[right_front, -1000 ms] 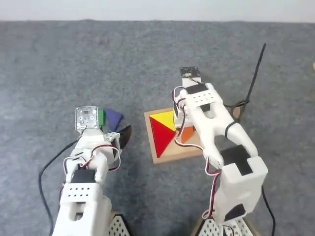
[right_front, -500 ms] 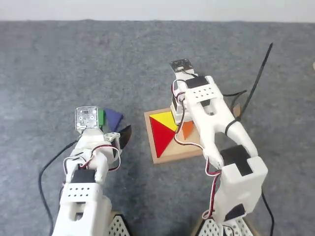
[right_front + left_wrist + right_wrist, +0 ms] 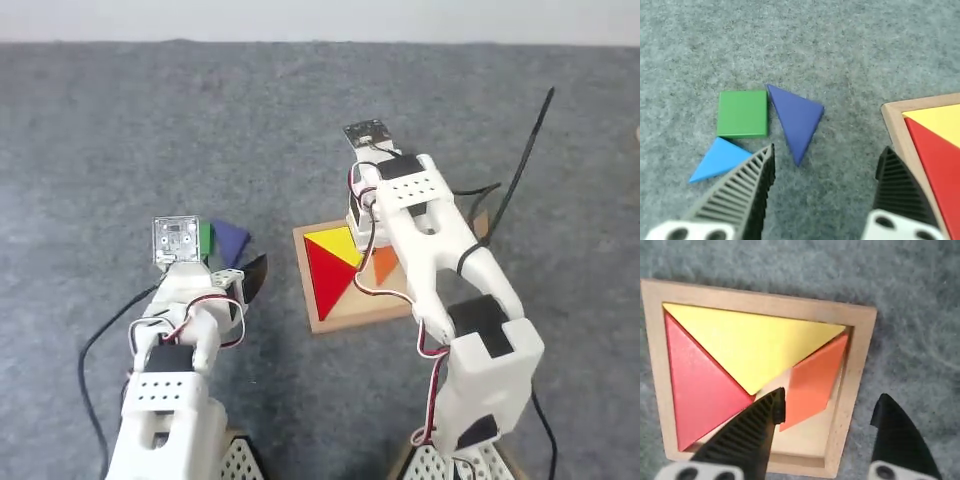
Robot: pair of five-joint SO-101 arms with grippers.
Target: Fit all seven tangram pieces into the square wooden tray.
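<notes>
The square wooden tray [image 3: 345, 318] lies mid-table and holds a yellow triangle [image 3: 336, 243], a red triangle [image 3: 327, 276] and an orange piece [image 3: 383, 264]. My right gripper [image 3: 827, 410] hangs open above the tray [image 3: 855, 390], nothing between its fingers, over the orange piece [image 3: 815, 380] beside the yellow triangle [image 3: 752, 342] and red triangle [image 3: 697, 385]. My left gripper [image 3: 822, 170] stands open and empty over the carpet, left of the tray. Just beyond it lie a green square [image 3: 742, 113], a dark blue triangle [image 3: 796, 120] and a light blue triangle [image 3: 717, 160].
Grey carpet covers the table. A black cable [image 3: 520, 150] runs behind the right arm [image 3: 415, 215]. The tray's corner [image 3: 892, 116] sits close to one left finger [image 3: 895, 185]. Bare wood shows in the tray's near part [image 3: 800, 440].
My right gripper has opened over the tray, with the orange piece left lying inside. The left arm has kept still.
</notes>
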